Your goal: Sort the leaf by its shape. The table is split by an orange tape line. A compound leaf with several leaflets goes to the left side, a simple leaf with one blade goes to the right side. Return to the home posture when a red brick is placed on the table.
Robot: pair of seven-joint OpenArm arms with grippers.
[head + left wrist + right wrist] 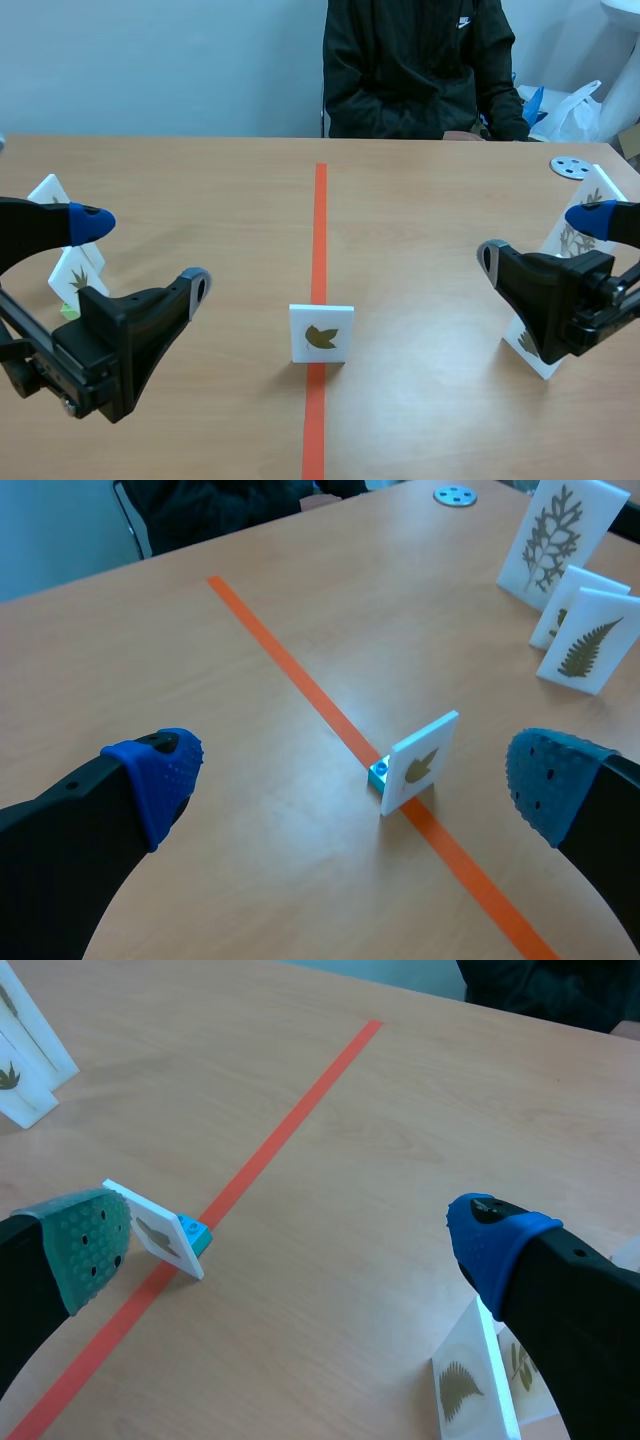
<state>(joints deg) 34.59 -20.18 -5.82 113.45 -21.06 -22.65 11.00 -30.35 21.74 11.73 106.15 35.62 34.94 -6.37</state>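
A small white card (321, 334) with an olive-brown lobed leaf printed on it stands upright on the orange tape line (319, 220), near the table's front. The left wrist view shows the card (421, 763) edge-on, held up by a small blue block (379, 774). It also stands ahead of the right gripper in the right wrist view, as card (152, 1230). My left gripper (145, 255) hovers open at the left, well apart from the card. Over at the right, my right gripper (540, 240) is open too. Neither holds anything.
Two white leaf cards (77, 272) stand behind my left gripper. More leaf cards (592, 212), some with fern-like leaves (587, 646), stand at the right. A grey disc (572, 167) lies at the far right. A person in black (420, 65) sits across the table.
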